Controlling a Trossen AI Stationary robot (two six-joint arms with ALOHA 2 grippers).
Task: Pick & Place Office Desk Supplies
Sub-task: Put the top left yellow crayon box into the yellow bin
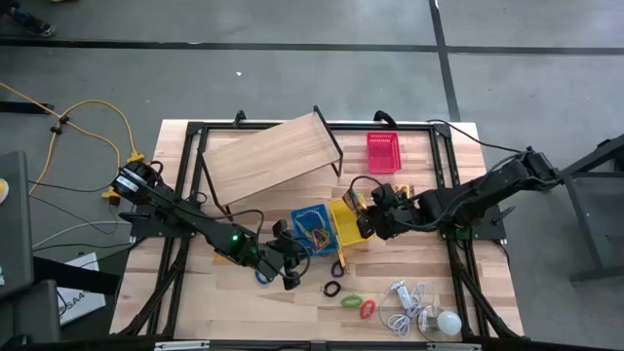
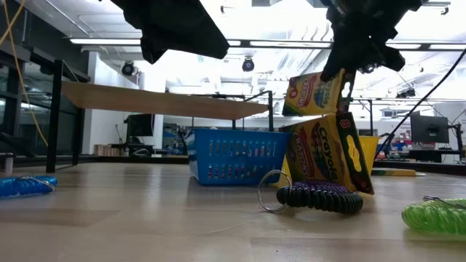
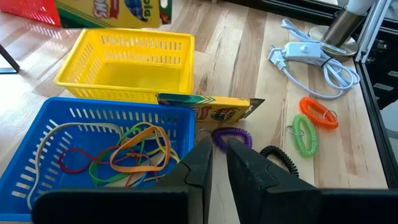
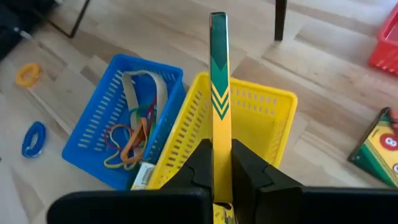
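My right gripper (image 4: pixel 219 163) is shut on a yellow-green crayon box (image 4: pixel 218 74), seen edge-on over the yellow basket (image 4: pixel 261 118); in the low view this box (image 2: pixel 314 92) hangs in the air. A second crayon box (image 2: pixel 331 156) leans on its lower edge against the yellow basket's near side. The blue basket (image 3: pixel 81 143) beside it holds several rubber bands (image 3: pixel 130 155). My left gripper (image 3: pixel 217 163) hovers at the blue basket's near left corner, its fingers a narrow gap apart with nothing between them. My right gripper pinches the crayon box's two flat faces at its near end (image 4: pixel 219 146) between its two fingers. The fingers slant down from the table's right side and lie along the box. The box sticks out past the fingertips, tilted and lifted clear above the yellow basket.
Purple (image 3: pixel 231 135), black (image 3: pixel 281 158), green (image 3: pixel 303 134) and orange-red (image 3: pixel 318 113) coil bands lie near the front. The bulb (image 1: pixel 448 322) and its cord (image 3: pixel 308 59) sit front right. A red basket (image 1: pixel 382 151) and the wooden board (image 1: pixel 268 156) stand at the back. A third crayon box (image 4: pixel 379 149) lies by the red basket.
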